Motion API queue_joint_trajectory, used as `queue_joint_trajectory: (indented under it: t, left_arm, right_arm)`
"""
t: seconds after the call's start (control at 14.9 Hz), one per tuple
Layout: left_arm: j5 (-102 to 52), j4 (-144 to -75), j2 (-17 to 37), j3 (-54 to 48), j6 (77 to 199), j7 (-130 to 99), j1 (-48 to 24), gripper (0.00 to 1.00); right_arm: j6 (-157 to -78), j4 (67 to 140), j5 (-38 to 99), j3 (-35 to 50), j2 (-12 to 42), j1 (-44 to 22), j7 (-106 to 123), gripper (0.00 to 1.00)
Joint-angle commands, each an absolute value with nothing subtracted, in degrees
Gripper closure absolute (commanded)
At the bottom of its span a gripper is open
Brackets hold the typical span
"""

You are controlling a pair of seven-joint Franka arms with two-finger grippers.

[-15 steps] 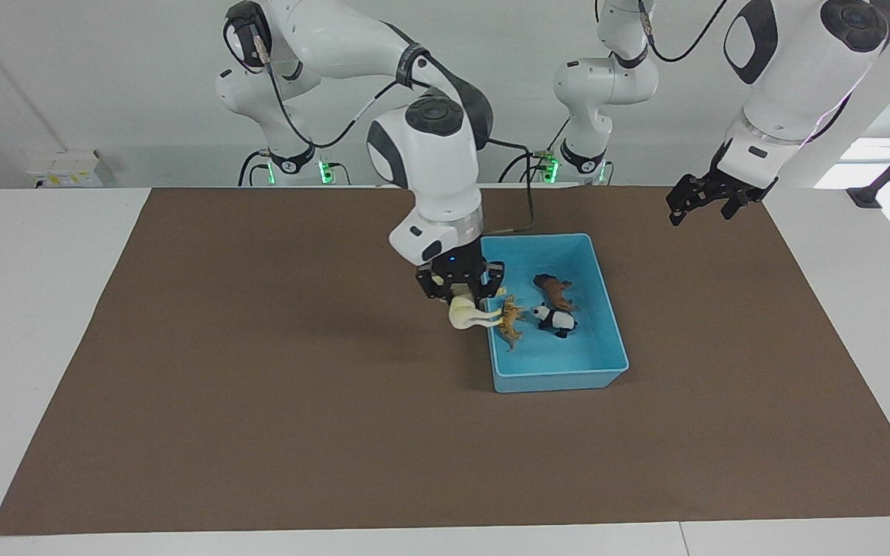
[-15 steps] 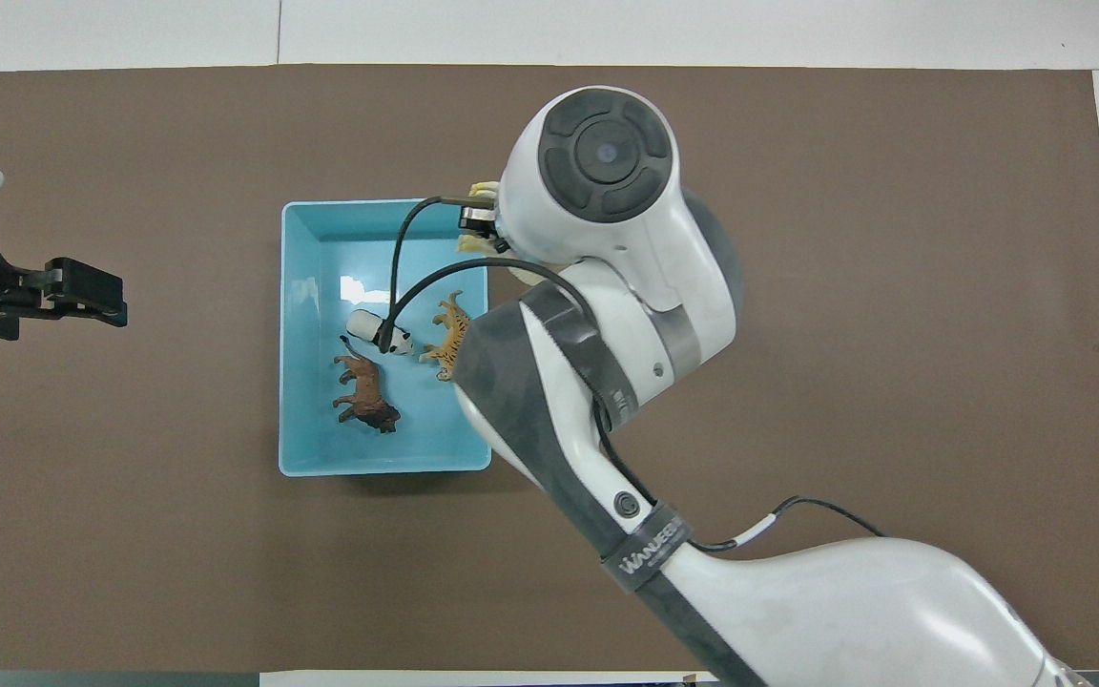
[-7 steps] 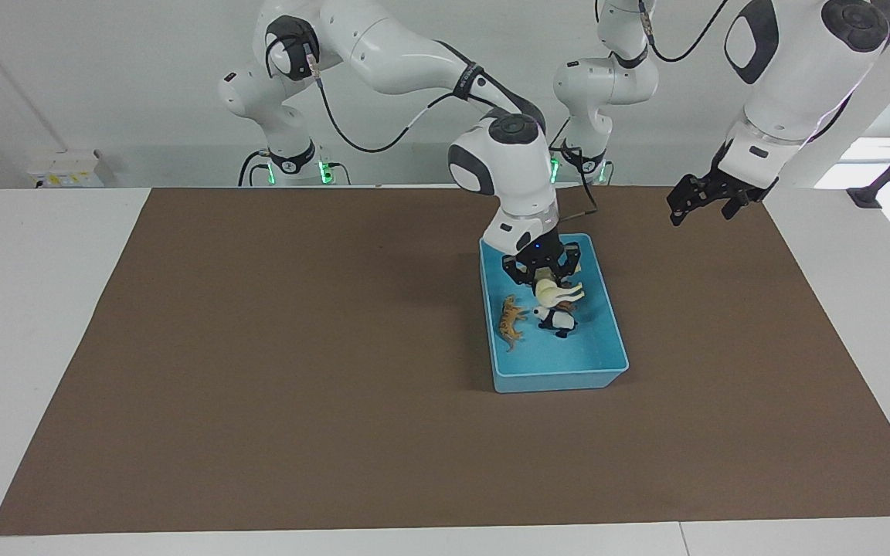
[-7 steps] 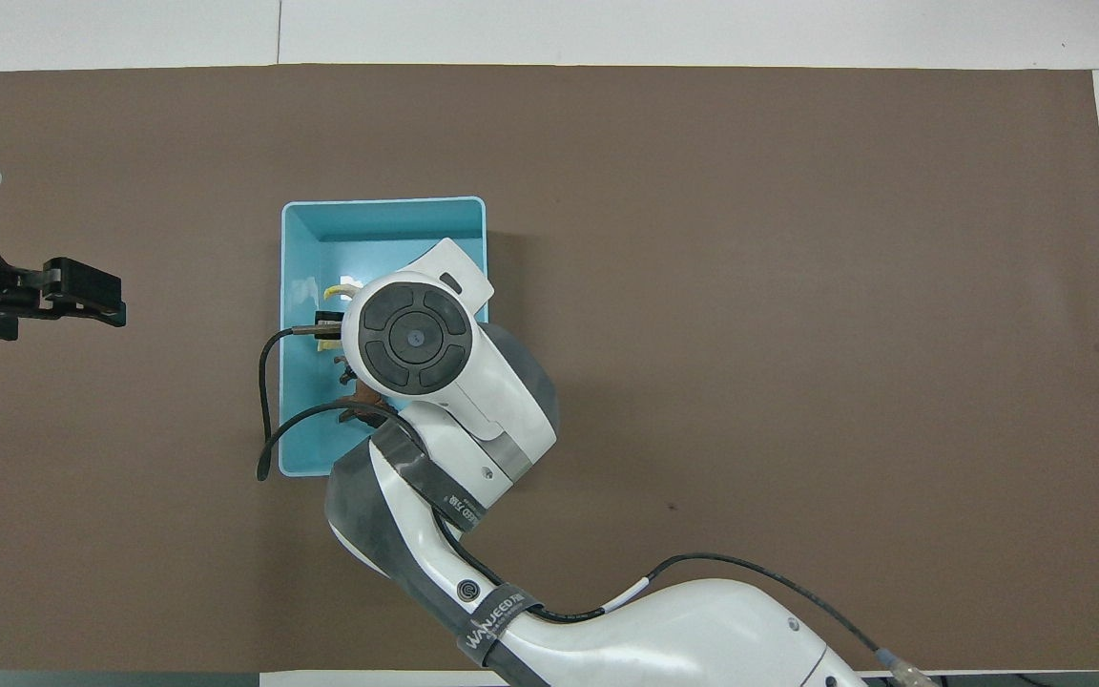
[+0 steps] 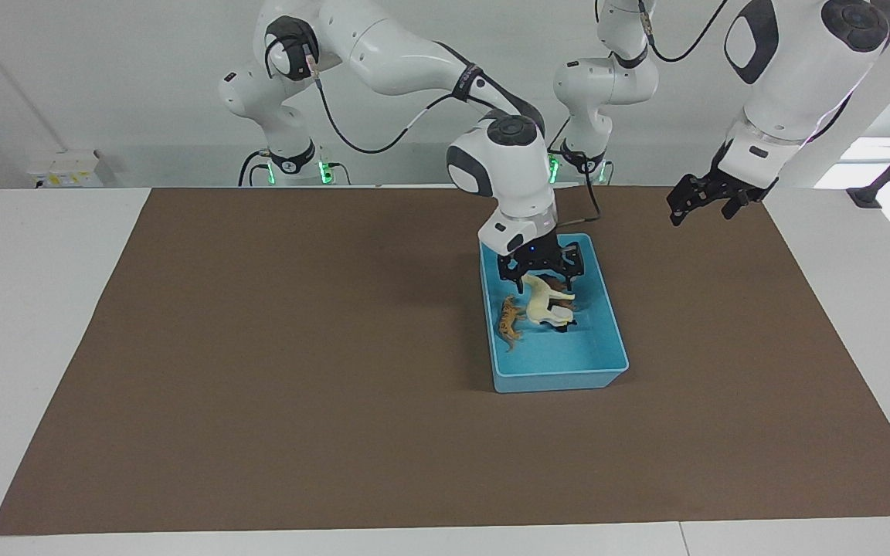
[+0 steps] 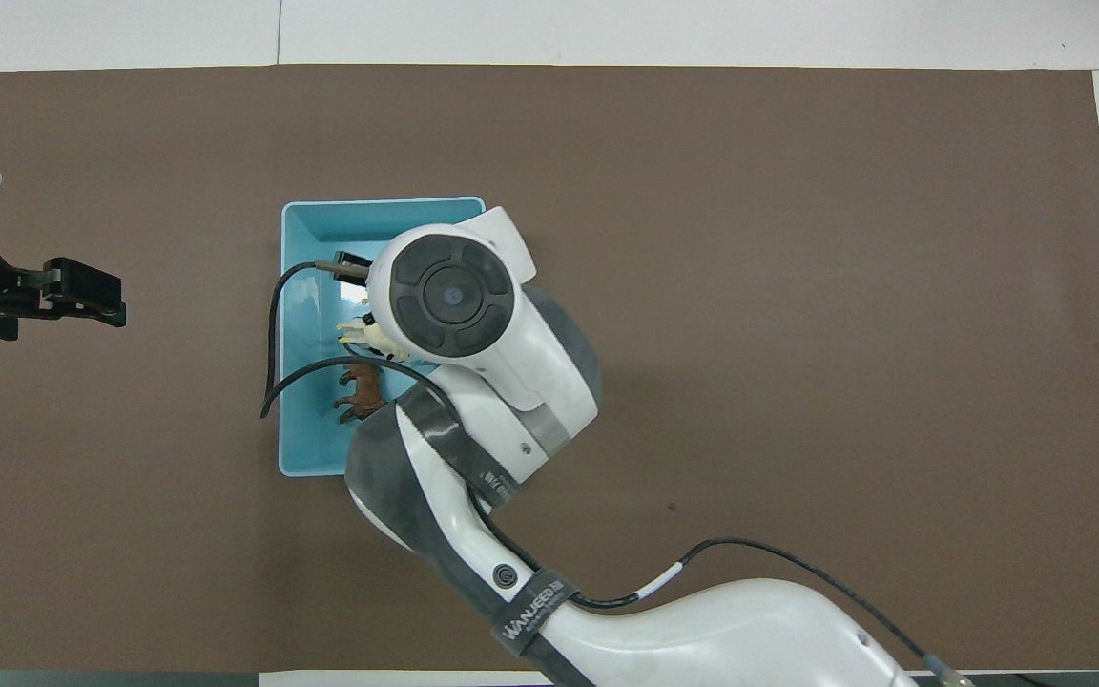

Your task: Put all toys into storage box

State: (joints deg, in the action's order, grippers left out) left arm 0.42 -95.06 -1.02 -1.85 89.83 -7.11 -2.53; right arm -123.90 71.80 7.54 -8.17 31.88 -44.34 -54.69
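Note:
The light blue storage box (image 5: 561, 382) stands on the brown mat; it also shows in the overhead view (image 6: 306, 229). My right gripper (image 5: 540, 272) hangs open just over the box's middle. The cream-white horse (image 5: 541, 301) lies free below it, resting on the other toys; it also shows in the overhead view (image 6: 363, 334). The orange tiger (image 5: 510, 320) lies in the box beside the horse. The brown lion (image 6: 362, 391) is in the box, partly covered. The panda (image 5: 561, 325) is mostly hidden under the horse. My left gripper (image 5: 704, 199) waits open and empty, raised over the mat at the left arm's end.
The brown mat (image 5: 298, 371) covers most of the white table. The right arm's wrist and cable (image 6: 273, 343) hang over the box in the overhead view and hide the tiger and panda there.
The right gripper carried the horse from beside the box's wall to over its middle, then opened. The horse dropped onto the toys in the box. The left arm has not moved.

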Motion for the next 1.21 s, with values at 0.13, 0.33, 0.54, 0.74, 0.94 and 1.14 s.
queue_joint_trajectory:
  t: [0.13,0.33,0.54,0.74,0.94,1.14]
  left_arm:
    - [-0.09,-95.62,-1.76,-1.93,89.12,-6.77,-2.11,0.0]
    - [-0.09,-95.62,-1.76,-1.93,89.03,-6.77,-2.11,0.0]
    - [-0.09,-95.62,-1.76,-2.02,89.12,-6.77,-2.11,0.0]
    - [-0.09,-95.62,-1.76,-1.93,89.03,-6.77,-2.11,0.0]
    - [-0.09,-95.62,-1.76,-1.93,89.12,-6.77,-2.11,0.0]
    - [-0.09,-95.62,-1.76,-1.93,89.12,-6.77,-2.02,0.0]
  right_arm:
    - [-112.95,73.92,7.12,-10.46,22.42,-28.78,-32.59,0.0]
    - [-111.27,74.53,7.21,-10.55,21.97,-20.5,-16.21,0.0]
    - [-108.39,74.62,7.12,-10.55,21.89,-15.05,-7.49,0.0]
    - [-101.02,74.62,7.21,-10.55,19.61,-10.91,-4.14,0.0]
    - [-92.4,76.19,7.21,-10.55,16.01,-6.52,2.26,0.0]
    - [-90.17,83.72,7.12,-10.46,9.08,-3.17,7.28,0.0]
